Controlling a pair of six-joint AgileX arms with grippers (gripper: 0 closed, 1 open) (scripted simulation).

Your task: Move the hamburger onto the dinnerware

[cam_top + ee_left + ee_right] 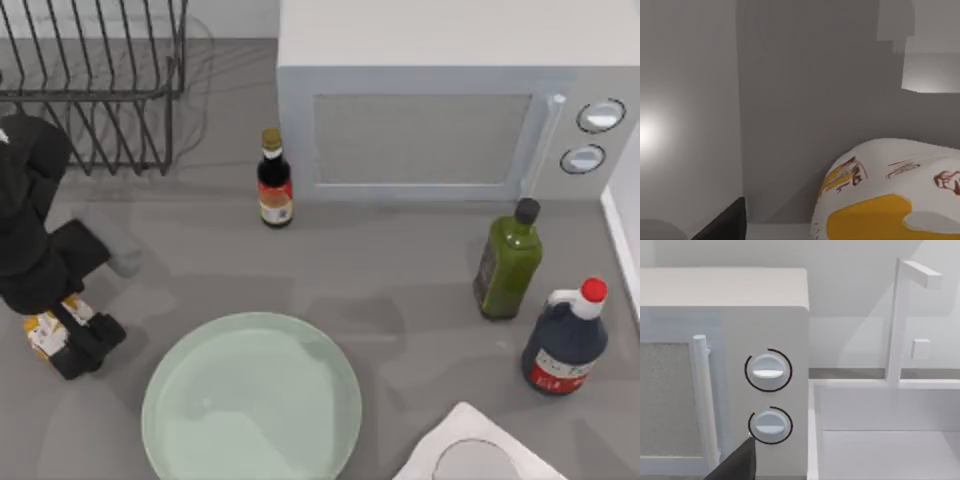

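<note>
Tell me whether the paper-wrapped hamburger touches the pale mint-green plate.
Apart. In the top view, bare grey table separates the hamburger, under the left gripper, from the plate.

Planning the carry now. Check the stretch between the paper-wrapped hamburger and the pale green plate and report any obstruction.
Nothing visible stands between them. The white-and-orange paper-wrapped hamburger sits at the table's left edge under the left gripper, and only bare grey tabletop separates it from the round mint-green plate. The bottles stand farther back and to the right.

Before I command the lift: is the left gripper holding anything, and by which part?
The left gripper is down at the hamburger near the table's left edge, fingers on either side of it. A closed grip cannot be confirmed. The plate holds nothing.
</note>
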